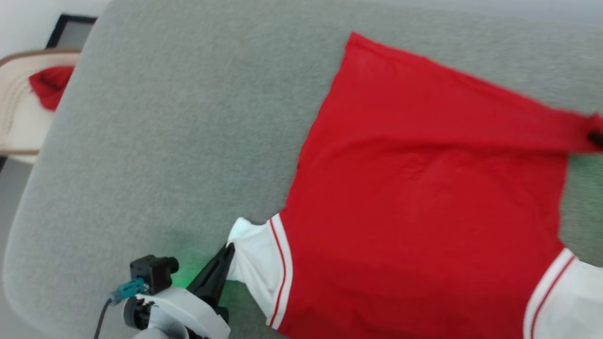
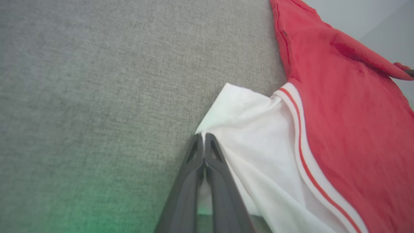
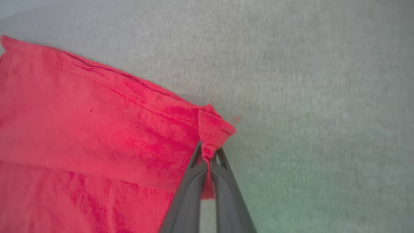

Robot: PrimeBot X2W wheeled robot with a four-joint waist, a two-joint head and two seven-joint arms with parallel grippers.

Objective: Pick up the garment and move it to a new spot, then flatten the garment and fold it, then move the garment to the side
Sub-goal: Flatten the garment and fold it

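Red cloth takes up the right half of the head view. It is one garment [image 1: 424, 188], a shirt, spread on a grey fabric surface [image 1: 179, 141] with a plain red side up. Its upper edge runs from the top centre to the right edge of the frame.

Two white sleeves show in this view, each joined to the red body by white trim with a thin red stripe. One sleeve [image 1: 254, 263] is at the lower centre and the other sleeve [image 1: 577, 301] is in the lower right corner.

There are two grippers, and both are clamped on the garment. The left gripper [image 1: 229, 249] rises from the lower left of the head view. Its two dark fingers [image 2: 194, 168] are pressed together on the outer edge of the lower-centre sleeve, and the left wrist view shows white cloth caught between them.

In the right wrist view, the right gripper [image 3: 208, 152] pinches a bunched red corner of the garment, with a tuft of cloth poking out above the tips. In the head view that corner is drawn to a taut point at the far right edge, and a stretched fold leads to it.

One patch of green glow [image 1: 188, 278] lies on the surface beside the left gripper.

One smaller red cloth [image 1: 49, 84] sits at the upper left, off the grey surface, on a pale brown-rimmed object [image 1: 19, 122].
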